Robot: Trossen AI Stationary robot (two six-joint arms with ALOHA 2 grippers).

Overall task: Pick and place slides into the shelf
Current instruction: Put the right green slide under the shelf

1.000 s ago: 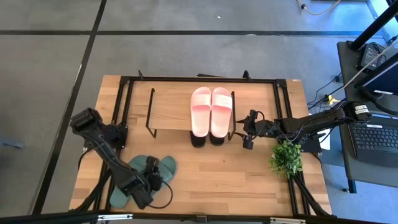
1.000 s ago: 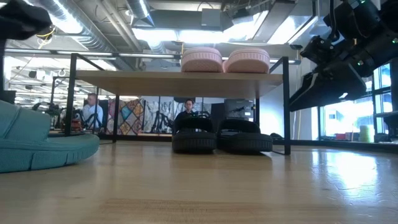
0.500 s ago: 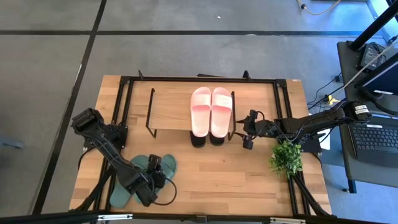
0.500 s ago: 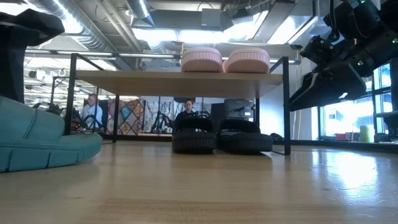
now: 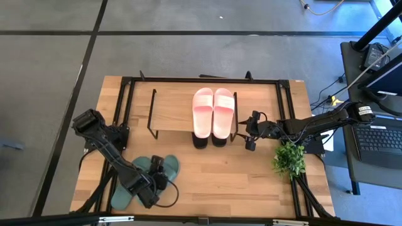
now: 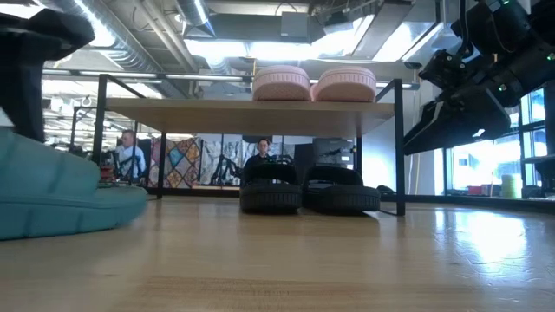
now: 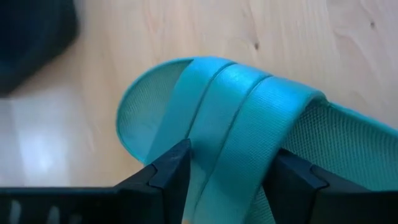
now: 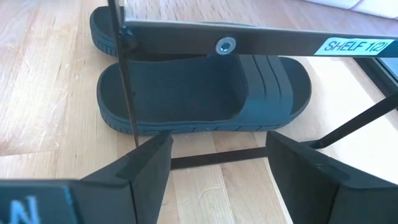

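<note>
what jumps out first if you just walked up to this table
Probably the pale pink slides, side by side on the shelf top board, with the black slides on the table under them. Next, at the table's near left corner, the left gripper has its jaws around the strap of a green slide. The right gripper waits open beside the shelf's right end, near a small potted plant.

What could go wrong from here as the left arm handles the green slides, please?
The left gripper straddles only the strap of one green slide, so the sole may swing or slip free when lifted. The shelf already holds the pink slides above and black slides below, so a carried slide might knock them.
</note>
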